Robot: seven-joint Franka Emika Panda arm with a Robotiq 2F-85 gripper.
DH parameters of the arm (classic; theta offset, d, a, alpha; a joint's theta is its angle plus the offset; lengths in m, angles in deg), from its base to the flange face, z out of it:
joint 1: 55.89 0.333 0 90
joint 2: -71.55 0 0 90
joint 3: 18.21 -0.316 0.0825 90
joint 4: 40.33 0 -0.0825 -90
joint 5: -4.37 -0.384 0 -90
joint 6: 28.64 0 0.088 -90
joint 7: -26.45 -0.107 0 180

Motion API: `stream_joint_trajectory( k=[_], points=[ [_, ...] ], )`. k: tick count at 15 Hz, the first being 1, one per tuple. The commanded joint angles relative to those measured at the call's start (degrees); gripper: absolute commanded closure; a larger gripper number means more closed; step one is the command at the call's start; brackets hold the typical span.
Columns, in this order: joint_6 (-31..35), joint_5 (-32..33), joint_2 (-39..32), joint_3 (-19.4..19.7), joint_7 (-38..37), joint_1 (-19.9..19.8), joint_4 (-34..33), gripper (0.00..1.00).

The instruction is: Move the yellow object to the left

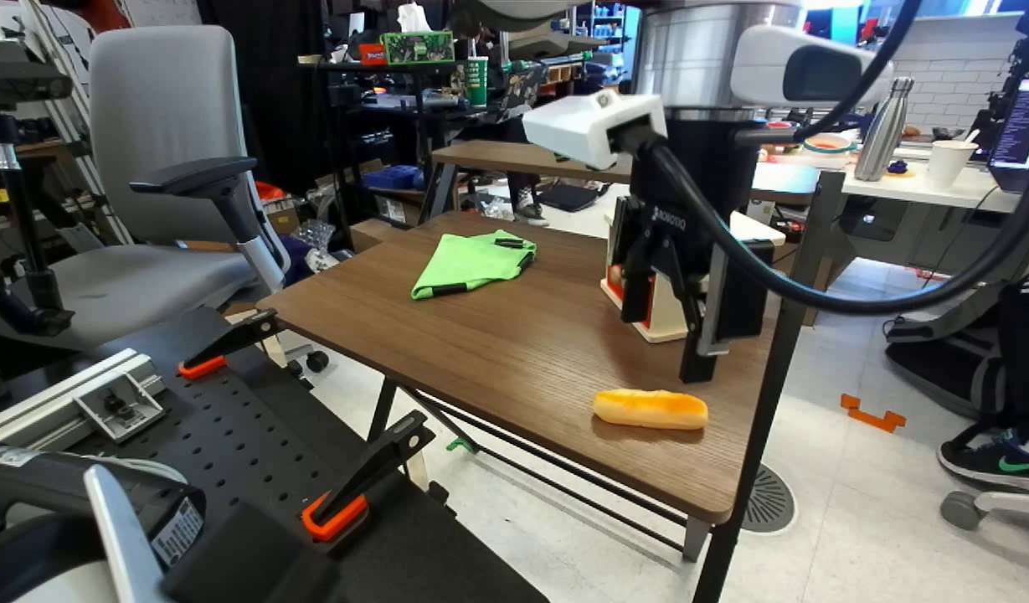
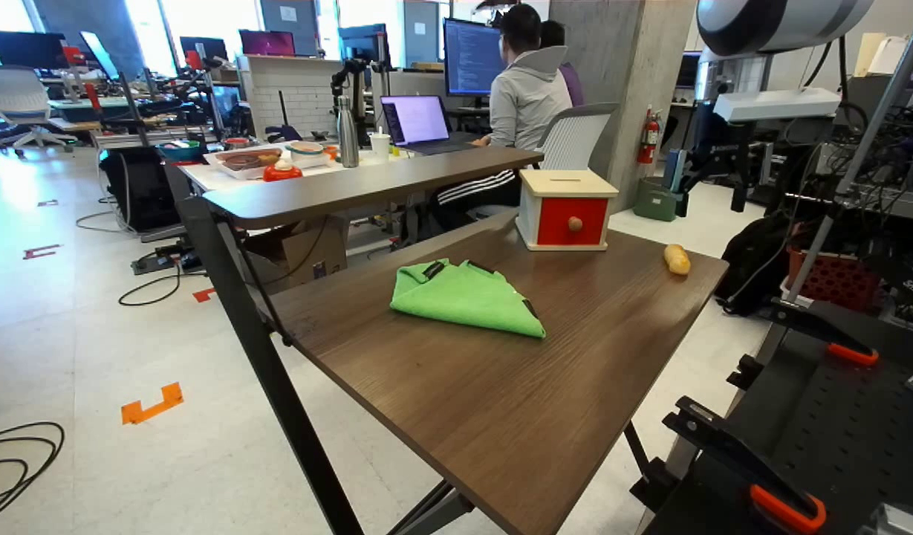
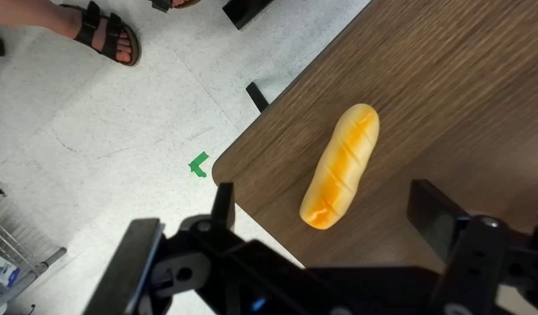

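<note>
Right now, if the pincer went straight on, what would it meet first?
Pointing down, the pincer would probably meet the yellow roll, whose end shows between the open jaws in the wrist view; depth is unclear, so the tabletop could come first.

Yellow roll (image 3: 340,166) — orange lengthwise streak

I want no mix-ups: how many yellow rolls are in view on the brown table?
1: the yellow roll lies near a corner of the brown table. Any inside the red-fronted box would be hidden.
</note>
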Motion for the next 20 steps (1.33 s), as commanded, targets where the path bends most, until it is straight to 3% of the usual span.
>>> stream_joint_trajectory(
  k=[1, 15, 17, 20],
  points=[
    [1.10, -1.42, -4.89, 0.24, -0.42, -0.66, -3.93, 0.00],
    [3.25, -1.70, -14.47, -1.24, 0.82, -0.77, -10.67, 0.00],
    [3.59, -1.83, -15.13, -1.69, 1.14, -0.86, -11.43, 0.26],
    [3.64, -1.98, -15.66, -2.15, 1.46, -1.03, -12.27, 0.49]
  ],
)
